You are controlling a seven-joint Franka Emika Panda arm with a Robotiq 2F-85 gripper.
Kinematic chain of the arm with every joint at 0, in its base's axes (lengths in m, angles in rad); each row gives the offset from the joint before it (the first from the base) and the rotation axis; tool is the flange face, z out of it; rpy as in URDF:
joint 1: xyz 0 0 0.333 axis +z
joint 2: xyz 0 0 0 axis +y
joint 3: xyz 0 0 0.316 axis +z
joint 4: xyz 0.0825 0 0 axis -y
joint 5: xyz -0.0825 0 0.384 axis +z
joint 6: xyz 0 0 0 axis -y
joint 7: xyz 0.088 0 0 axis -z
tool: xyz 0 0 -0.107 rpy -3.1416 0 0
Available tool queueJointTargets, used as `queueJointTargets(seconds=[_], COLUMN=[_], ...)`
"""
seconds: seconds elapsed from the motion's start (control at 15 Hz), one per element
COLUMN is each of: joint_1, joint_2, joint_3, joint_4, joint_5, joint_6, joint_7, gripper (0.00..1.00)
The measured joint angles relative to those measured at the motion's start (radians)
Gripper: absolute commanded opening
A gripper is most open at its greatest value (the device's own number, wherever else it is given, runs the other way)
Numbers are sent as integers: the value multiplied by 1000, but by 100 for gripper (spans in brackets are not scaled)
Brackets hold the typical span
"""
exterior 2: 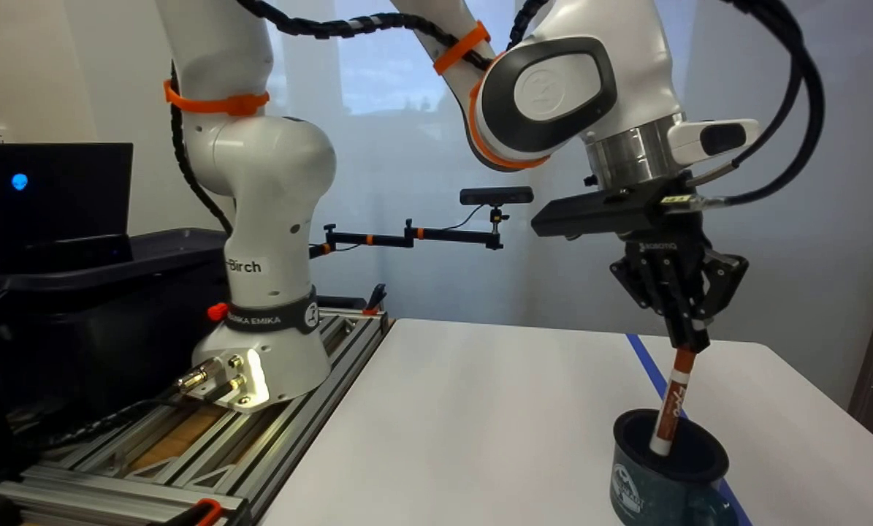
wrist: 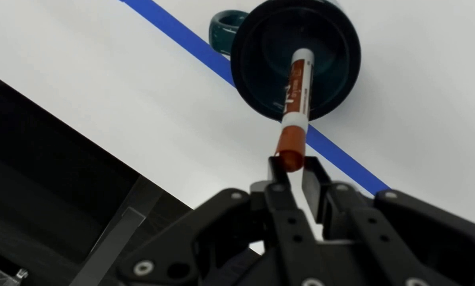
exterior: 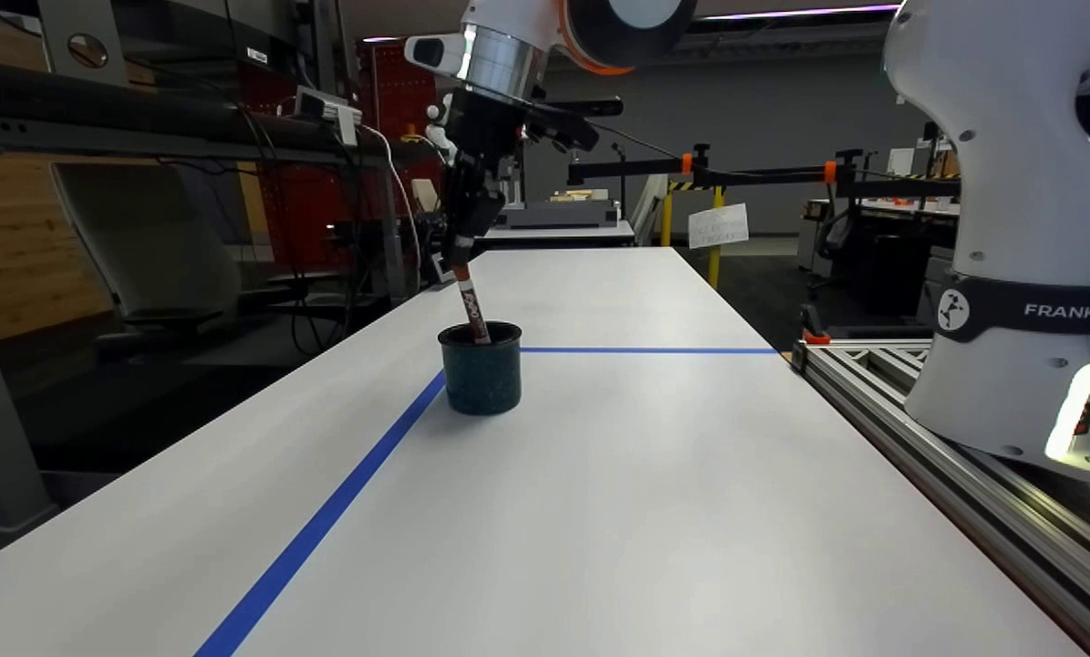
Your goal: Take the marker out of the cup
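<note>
Gripper [wrist: 295, 163] jaws hold marker [exterior 2: 672, 404] by cap [wrist: 292, 143], likely the reachable end;
tip [exterior 2: 660, 443] at cup [exterior: 481, 379] mouth, well inside worktop [exterior: 654, 511] edges

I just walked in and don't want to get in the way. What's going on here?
A robot arm is handling a marker: its jaws are closed on the orange-brown cap, holding it at a tilt. The dark teal cup below stands upright on the white table. The marker's lower end is inside the cup's mouth, so it isn't fully out yet.
</note>
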Motion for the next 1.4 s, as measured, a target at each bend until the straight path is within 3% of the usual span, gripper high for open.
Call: queueJointTargets(seconds=[0.2,0.47,0.67,0.87,1.0,1.4], joint_1=[-189,-308,-499,-678,-777,-956], joint_2=[25,1,-17,-10,12,154], joint_3=[228,406,652,868,976,1176], joint_4=[24,85,94,81,64,44], joint_5=[2,-138,-123,-9,90,300], joint_6=[-34,-156,-207,-201,-179,-62], joint_7=[-12,37,-18,-167,-285,-595], gripper=[4,4,4,4,4,4])
